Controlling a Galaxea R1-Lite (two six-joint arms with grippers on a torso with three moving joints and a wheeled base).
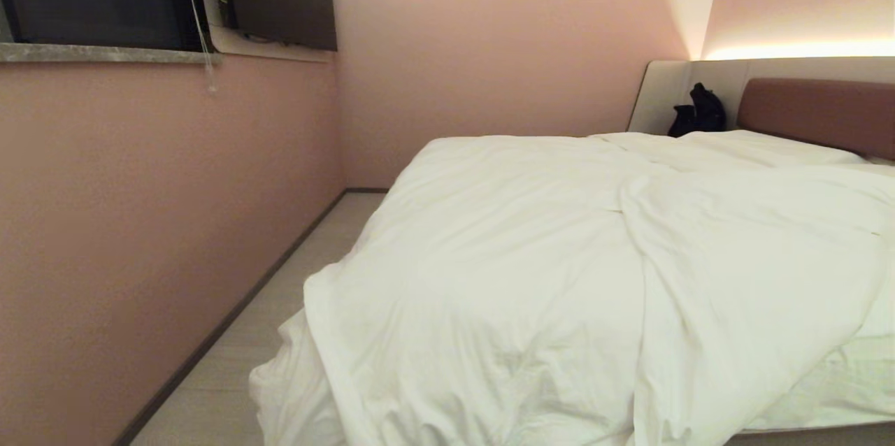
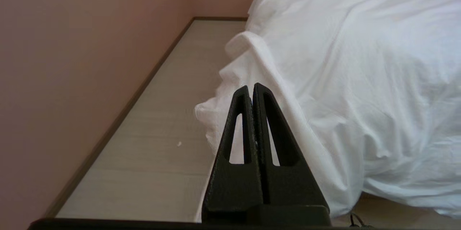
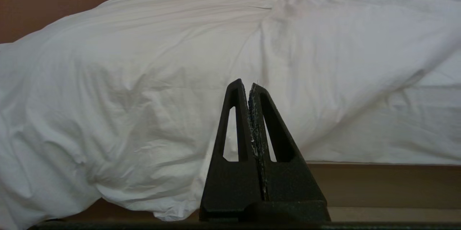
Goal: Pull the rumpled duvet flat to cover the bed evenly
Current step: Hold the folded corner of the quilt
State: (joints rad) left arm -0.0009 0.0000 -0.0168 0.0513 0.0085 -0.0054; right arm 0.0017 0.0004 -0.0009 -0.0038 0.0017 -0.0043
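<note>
Inspection from the long side of the bed [image 1: 804, 435]: the duvet [image 1: 531, 271] lies bunched toward the bed's foot end, spilling over the near foot corner and sagging toward the floor [image 1: 231, 362], while a folded-over flap runs across its middle. On the near side, toward the head end, the duvet has pulled back and a thinner white layer [image 1: 846, 390] shows beneath it. I judge the lopsided lie to be the fault the task must correct; no straightening has begun.

At the head end, a pillow [image 1: 755, 145] rests below the reddish-brown headboard [image 1: 818, 114]. A small dark object [image 1: 696, 114] sits by the far head corner; I cannot identify it.

My left gripper [image 2: 252, 87] points at the overhanging fold at the near foot corner, fingers clenched together on nothing and clear of the cloth. My right gripper [image 3: 246, 85] faces the duvet's hanging front edge above the bed's side panel [image 3: 378, 183], likewise clenched and empty.

Hidden: the bed's near head corner is cut off, and neither arm appears in the head view.
</note>
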